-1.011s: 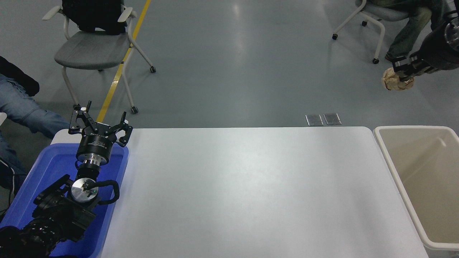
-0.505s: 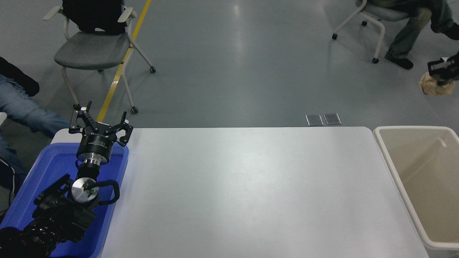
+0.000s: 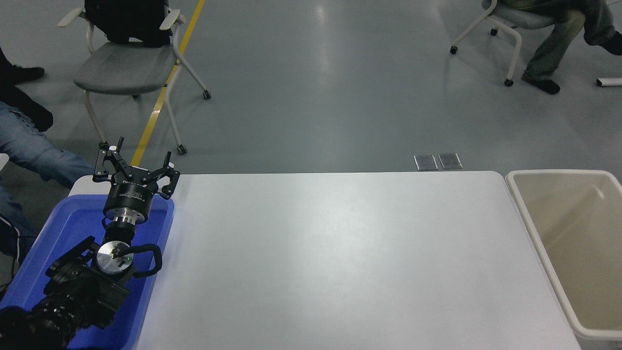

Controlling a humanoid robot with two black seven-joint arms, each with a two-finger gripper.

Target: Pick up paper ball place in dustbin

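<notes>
The dustbin [image 3: 530,228] is a deep off-white bin with a beige inside, standing at the table's right end; what shows of its inside holds nothing. The paper ball is out of view. My right arm and gripper are out of view too. My left gripper [image 3: 135,165] is open and empty, parked at the lower left over the far end of a blue tray.
A shallow blue tray [image 3: 155,253] lies at the table's left edge under my left arm. The white table [image 3: 330,262] fills the middle. A grey chair [image 3: 127,68] stands beyond on the left. One person sits at the left edge [image 3: 29,146], another at the top right [image 3: 559,34].
My right gripper, shut on the paper ball high at the right edge, moved further right and out of the picture with the ball. The left arm has not moved.
</notes>
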